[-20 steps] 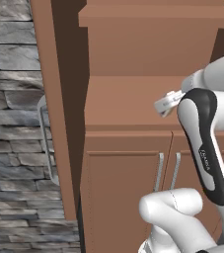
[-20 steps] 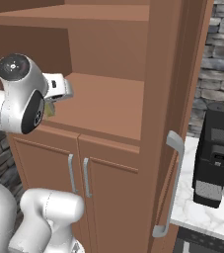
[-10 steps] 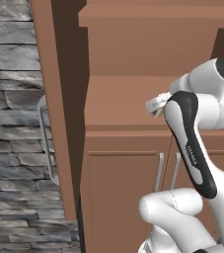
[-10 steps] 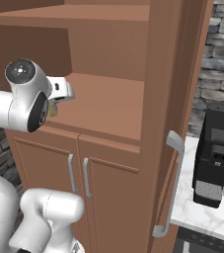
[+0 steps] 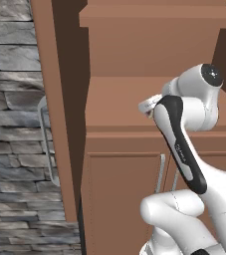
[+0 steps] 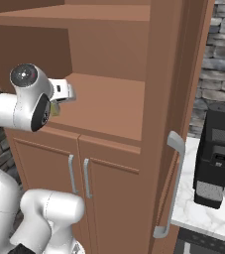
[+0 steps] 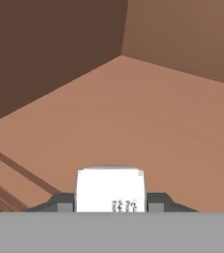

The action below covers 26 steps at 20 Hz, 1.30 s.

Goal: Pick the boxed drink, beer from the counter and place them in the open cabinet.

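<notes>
My gripper (image 7: 111,203) is shut on the boxed drink (image 7: 111,189), a small white carton with printed text, and holds it just above the shelf floor (image 7: 133,123) of the open cabinet (image 5: 119,104). From the left base camera the white hand (image 5: 149,105) sits at the niche's front edge. From the right base camera the hand (image 6: 64,92) reaches into the niche (image 6: 109,104), with a yellowish bit of the carton (image 6: 54,108) under it. The beer is out of view.
An open cabinet door with a silver bar handle (image 5: 45,139) stands at the left, and another door handle (image 6: 171,188) at the right. Two lower doors (image 6: 79,176) are shut below the niche. A black coffee machine (image 6: 215,158) stands on a marbled countertop (image 6: 203,218).
The arm's elbow has swung and the hand has slid a little leftward in the left base view, carrying the carton over the shelf. The grip has stayed shut.
</notes>
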Tool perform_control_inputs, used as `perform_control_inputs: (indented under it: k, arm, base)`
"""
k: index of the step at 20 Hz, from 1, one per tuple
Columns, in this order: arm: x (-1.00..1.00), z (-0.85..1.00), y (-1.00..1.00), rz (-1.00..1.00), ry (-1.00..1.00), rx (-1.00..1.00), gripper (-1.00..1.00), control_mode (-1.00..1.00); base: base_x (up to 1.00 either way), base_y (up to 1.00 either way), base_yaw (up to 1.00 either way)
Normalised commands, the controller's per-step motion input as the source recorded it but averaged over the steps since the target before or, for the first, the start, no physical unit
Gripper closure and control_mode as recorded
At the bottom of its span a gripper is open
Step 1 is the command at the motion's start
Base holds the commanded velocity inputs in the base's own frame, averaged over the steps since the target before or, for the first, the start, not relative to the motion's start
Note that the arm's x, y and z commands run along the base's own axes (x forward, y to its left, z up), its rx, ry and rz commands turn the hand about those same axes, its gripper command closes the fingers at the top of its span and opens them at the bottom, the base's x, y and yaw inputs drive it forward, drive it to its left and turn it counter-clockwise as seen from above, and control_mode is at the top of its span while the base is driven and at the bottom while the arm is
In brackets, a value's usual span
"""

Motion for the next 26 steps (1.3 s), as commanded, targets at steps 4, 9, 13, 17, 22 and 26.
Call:
perform_control_inputs:
  k: [4,9,13,17,22,26]
  arm:
    - [0.27,0.0,0.0,-0.01,0.01,0.0,1.0,-1.0]
    - [0.24,-0.02,0.0,-0.01,0.08,0.0,1.0,-1.0]
    - [0.24,-0.09,0.0,0.0,0.14,0.0,1.0,-1.0]
    - [0.24,-0.17,0.0,0.0,0.13,0.0,1.0,-1.0]
    - [0.23,-0.17,0.0,0.0,0.06,0.0,1.0,-1.0]
    - [0.19,-0.27,0.04,0.0,0.0,0.0,1.0,-1.0]
  base:
    - [0.0,0.0,0.0]
    - [0.0,0.0,0.0]
    - [0.0,0.0,0.0]
    - [0.0,0.0,0.0]
    - [0.0,0.0,0.0]
    - [0.0,0.0,0.0]
